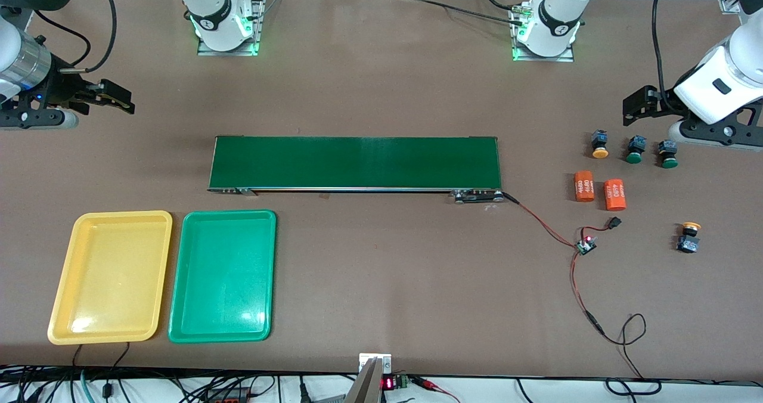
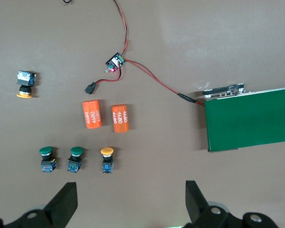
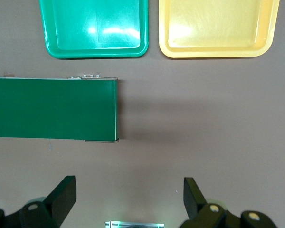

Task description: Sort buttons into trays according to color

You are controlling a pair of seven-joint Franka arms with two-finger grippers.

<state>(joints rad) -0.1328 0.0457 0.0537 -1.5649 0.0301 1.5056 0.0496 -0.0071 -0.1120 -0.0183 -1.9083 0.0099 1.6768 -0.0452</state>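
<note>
Three buttons stand in a row at the left arm's end of the table: one yellow-capped [image 1: 599, 144] [image 2: 107, 159] and two green-capped [image 1: 635, 149] [image 1: 667, 154] [image 2: 75, 158] [image 2: 46, 158]. Another yellow-capped button [image 1: 689, 236] [image 2: 24, 84] lies nearer the front camera. The yellow tray [image 1: 110, 275] [image 3: 218, 26] and the green tray [image 1: 223, 275] [image 3: 96, 26] sit side by side, both holding nothing, at the right arm's end. My left gripper [image 1: 636, 106] [image 2: 131, 190] hangs open over bare table beside the row. My right gripper [image 1: 116, 99] [image 3: 129, 187] hangs open over bare table off the conveyor's end.
A long dark green conveyor belt [image 1: 354, 163] [image 2: 249, 118] [image 3: 52, 108] lies across the middle. Two orange cylinders [image 1: 584, 186] [image 1: 614, 194] [image 2: 92, 115] lie between the button groups. A red-and-black wire with a small circuit board [image 1: 585, 246] [image 2: 115, 61] runs from the conveyor toward the front edge.
</note>
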